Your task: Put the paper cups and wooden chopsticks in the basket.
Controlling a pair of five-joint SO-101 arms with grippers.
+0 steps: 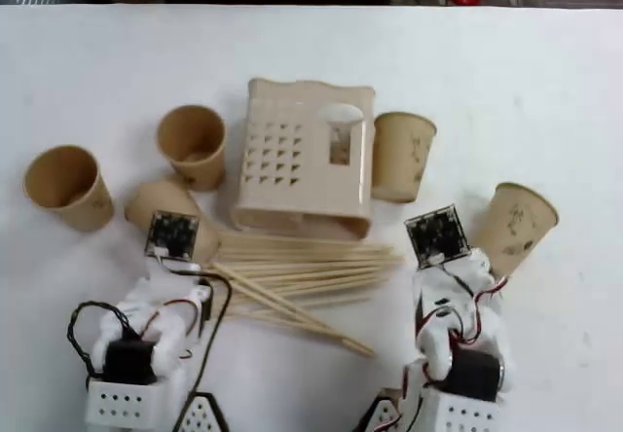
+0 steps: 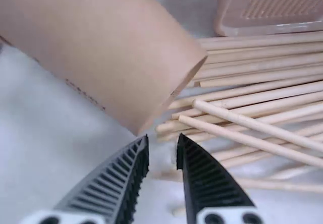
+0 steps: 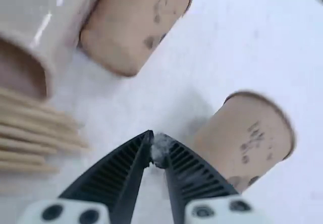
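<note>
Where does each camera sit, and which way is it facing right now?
High view: fixed above, looking down on the table; left arm and right arm at its near edge.
Left wrist view: on the left arm, looking past the left gripper at a lying cup.
Right wrist view: on the right arm, looking past the right gripper at a nearer cup.
Shared: both wrist views catch the chopsticks and basket.
</note>
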